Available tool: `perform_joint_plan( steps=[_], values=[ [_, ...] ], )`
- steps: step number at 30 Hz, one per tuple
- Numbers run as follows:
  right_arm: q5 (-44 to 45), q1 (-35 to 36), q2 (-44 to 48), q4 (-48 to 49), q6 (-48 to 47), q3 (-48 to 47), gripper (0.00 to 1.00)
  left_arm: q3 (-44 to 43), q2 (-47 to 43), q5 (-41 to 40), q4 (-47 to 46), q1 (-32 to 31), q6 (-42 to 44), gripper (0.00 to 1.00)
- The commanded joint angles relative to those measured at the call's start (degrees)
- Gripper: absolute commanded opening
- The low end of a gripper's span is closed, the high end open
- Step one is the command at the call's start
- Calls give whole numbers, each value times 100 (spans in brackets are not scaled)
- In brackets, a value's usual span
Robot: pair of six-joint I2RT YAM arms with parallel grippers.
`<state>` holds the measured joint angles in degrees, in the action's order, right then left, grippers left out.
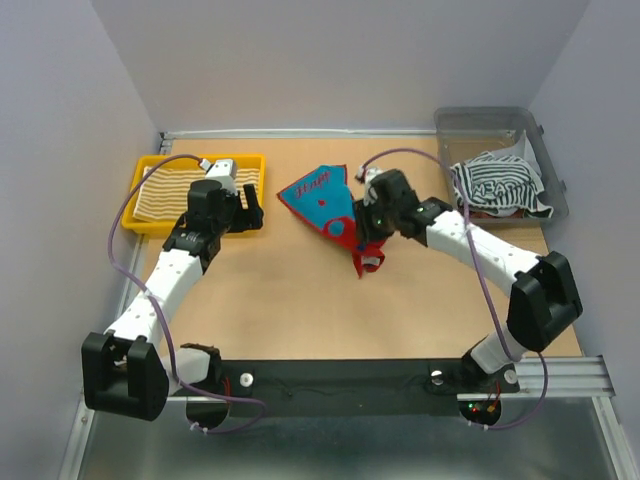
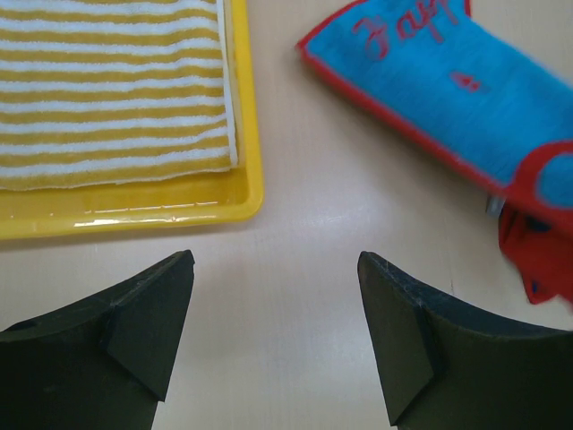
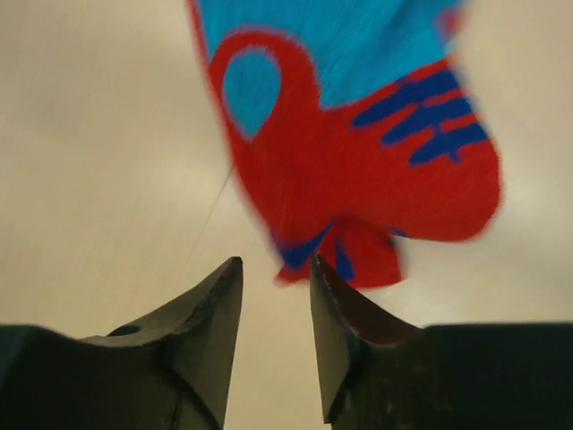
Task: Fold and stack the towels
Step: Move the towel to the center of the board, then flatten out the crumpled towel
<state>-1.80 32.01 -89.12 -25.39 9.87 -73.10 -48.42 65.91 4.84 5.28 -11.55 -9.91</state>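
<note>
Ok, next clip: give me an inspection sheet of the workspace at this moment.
Surface: tan table, no stains seen.
Job's things: yellow-cream striped towel flat in the yellow tray; red-blue towel mid-table, rumpled at one end; black-white striped towel bunched in the clear bin.
Clutter: nothing seen.
Grippers: left end effector open over bare table beside the tray; right end effector partly open at the red-blue towel's corner, grip unclear.
Cables: a purple cable loops along each arm.
Surroundings: pale walls on three sides; metal rail at the near edge.
</note>
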Motion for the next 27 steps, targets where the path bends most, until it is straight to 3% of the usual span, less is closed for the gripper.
perform_joint_plan(
  steps=[1,2,4,5,8,11,17,21,27],
  values=[
    [-1216,814,474,-852,463,709,46,-18,71,245,-273,-110,-37,85],
    [-1148,894,527,-993,463,762,54,-27,106,254,-264,-154,-107,85],
    [-859,904,773,-1187,463,788,60,-44,202,307,-238,-303,-239,85],
    [-187,904,860,-1197,437,771,64,-105,264,342,-220,-365,-405,85],
    [1211,851,950,-1170,288,587,68,-290,500,264,-167,-671,-756,85],
    [1568,528,502,-1092,226,367,67,-413,834,-132,-176,-970,-1056,85],
    [1394,-326,237,-521,621,717,61,-720,1608,-605,-299,-1639,-1531,81],
    [639,-608,387,-309,639,1253,60,-958,2135,-941,-361,-2175,-1672,78],
    [-748,-608,930,156,578,2317,64,-1503,3041,-1020,-370,-2237,-1699,73]
  ],
)
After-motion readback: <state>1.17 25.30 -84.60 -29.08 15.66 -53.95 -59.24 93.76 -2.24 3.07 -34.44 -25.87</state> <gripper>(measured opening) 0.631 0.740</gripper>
